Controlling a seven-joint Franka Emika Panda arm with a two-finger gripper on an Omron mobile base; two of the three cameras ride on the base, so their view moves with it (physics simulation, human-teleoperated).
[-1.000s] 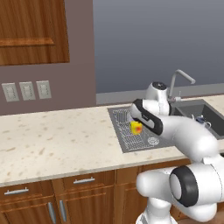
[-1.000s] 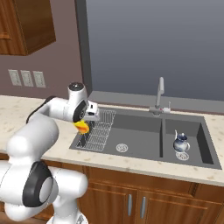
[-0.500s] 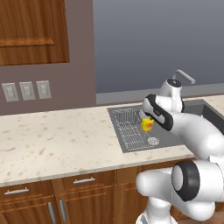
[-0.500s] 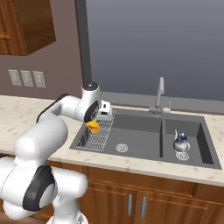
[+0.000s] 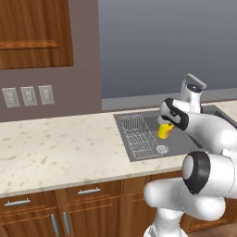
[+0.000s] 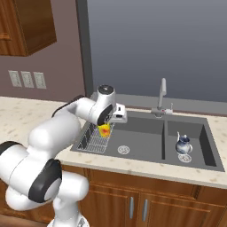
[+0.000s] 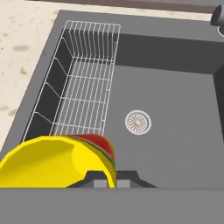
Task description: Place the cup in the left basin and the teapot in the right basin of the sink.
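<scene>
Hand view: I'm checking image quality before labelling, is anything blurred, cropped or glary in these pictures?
Hand view: the cup is cut off at the bottom edge, the rack stays crisp. Right base view: the teapot shows a small glossy highlight. Left base view: even, flat light.

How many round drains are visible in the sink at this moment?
2. One drain sits in the floor of the left basin, beside the wire rack. The other drain is in the right basin, partly covered by the teapot.

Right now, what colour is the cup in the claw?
Yellow with a red-orange patch, on the cup; the hand view shows it best.
</scene>
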